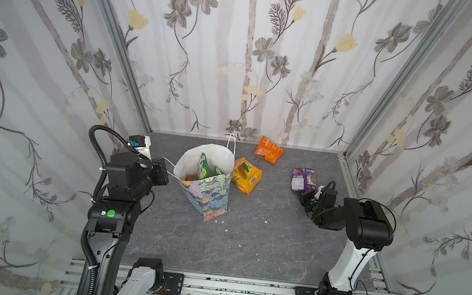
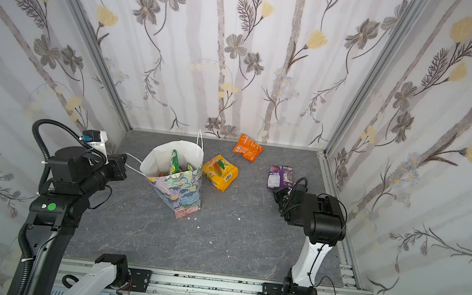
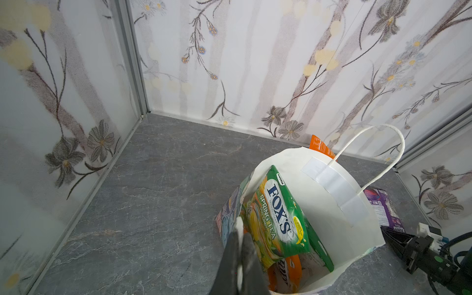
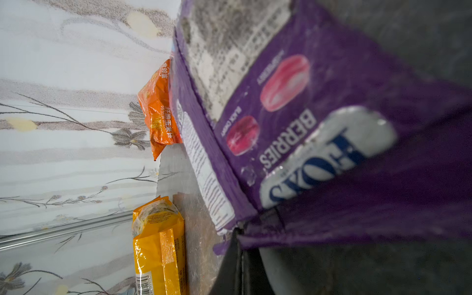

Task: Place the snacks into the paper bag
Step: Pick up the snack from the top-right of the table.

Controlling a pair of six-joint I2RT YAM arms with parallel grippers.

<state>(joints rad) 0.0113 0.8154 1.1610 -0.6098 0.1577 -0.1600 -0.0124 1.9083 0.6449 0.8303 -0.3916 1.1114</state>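
Pinching only the edge of the purple packet (image 4: 319,115) on the table (image 1: 247,246) with our right gripper (image 4: 240,236) (our left gripper (image 3: 240,228) clamps the cord handle (image 2: 134,163) of the paper bag (image 1: 208,193), well apart), we risk the glossy film slipping out mid-carry.

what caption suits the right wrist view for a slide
Right gripper shut on a purple Fox's Berries packet, orange packet and yellow packet beyond.

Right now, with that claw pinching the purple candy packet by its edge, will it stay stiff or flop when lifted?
Probably flops: the purple packet is thin, creased film, pinched only at one edge by the right gripper. The glossy wrap may slip. It is small, so likely light.
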